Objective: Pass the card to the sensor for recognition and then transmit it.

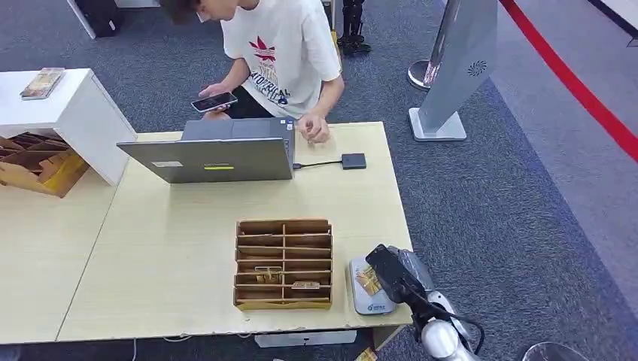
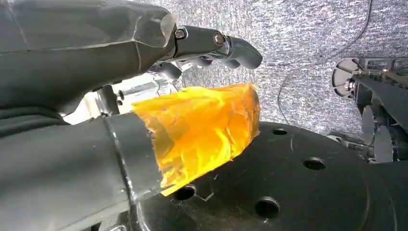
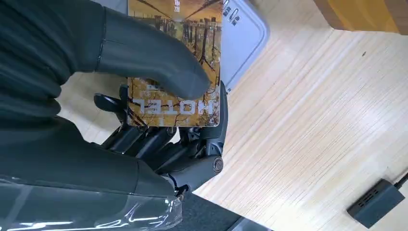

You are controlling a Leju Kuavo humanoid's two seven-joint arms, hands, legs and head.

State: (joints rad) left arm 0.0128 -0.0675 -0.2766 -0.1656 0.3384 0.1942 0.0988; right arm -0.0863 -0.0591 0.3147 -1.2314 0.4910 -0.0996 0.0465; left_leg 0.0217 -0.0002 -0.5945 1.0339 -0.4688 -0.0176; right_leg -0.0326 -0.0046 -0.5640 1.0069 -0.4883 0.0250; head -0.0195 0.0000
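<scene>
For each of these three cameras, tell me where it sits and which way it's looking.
Head view: high on the body, looking forward and down at the table; right hand shows.
Left wrist view: behind the left hand, facing carpet.
Right wrist view: behind the right hand, facing the card it holds above the sensor.
Shared by head and right wrist: card, sensor.

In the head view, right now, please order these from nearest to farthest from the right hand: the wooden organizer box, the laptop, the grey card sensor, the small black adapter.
1. Grey card sensor: right under the right hand, which holds the card over it.
2. Wooden organizer box: beside it, towards the table's middle.
3. Small black adapter: farther back, near the person.
4. Laptop: far side, more to the left.
</scene>
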